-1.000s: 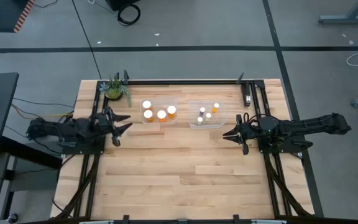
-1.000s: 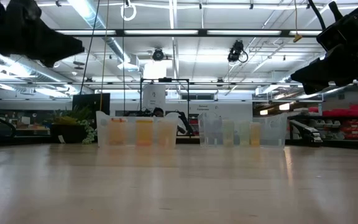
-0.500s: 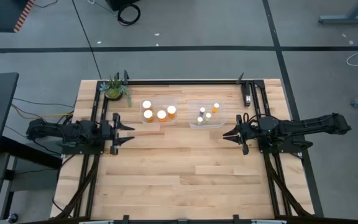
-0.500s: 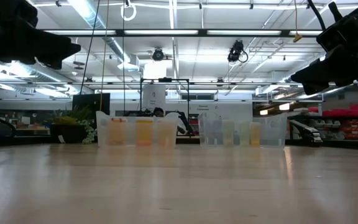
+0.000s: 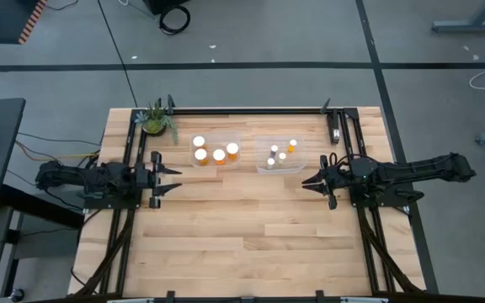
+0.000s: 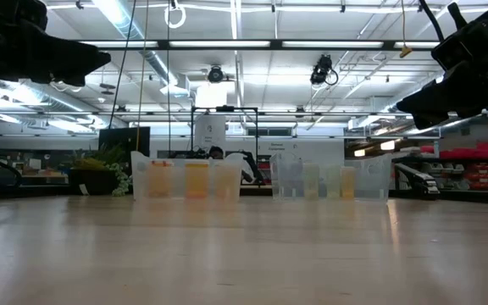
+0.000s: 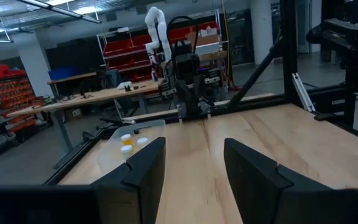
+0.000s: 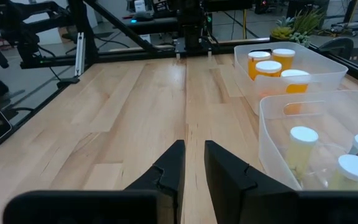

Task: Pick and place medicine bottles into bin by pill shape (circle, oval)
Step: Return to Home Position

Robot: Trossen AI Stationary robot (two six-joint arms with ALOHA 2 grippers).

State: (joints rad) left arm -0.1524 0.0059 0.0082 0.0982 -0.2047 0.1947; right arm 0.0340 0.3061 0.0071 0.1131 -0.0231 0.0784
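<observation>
Beside the potted plant (image 5: 157, 119), at the far corner of the bench (image 5: 251, 244), sits the first clear bin (image 5: 213, 135). It holds four wider medicine bottles (image 5: 219, 156), all upright with white caps up, bunched close in a row. One step farther from the plant comes the second clear bin (image 5: 300, 165), apart from the first by a narrow strip of wood. In there are four smaller bottles (image 5: 282, 156), upright too and clustered tight. Every bottle in view is inside a bin.

Now the arms. The left end effector (image 5: 173, 180) hovers near the plant, just on the near side of the first bin and lifted off the wood. Its fingers are partly open, with nothing between them. The right end effector (image 5: 304, 181) hangs well apart from the plant, just off the near edge of the second bin and also raised off the bench top. Its fingers are drawn in to a thin slit — clenched on nothing. Both arms reach in level from opposite edges of the bench, with their tips facing each other across open wood.
</observation>
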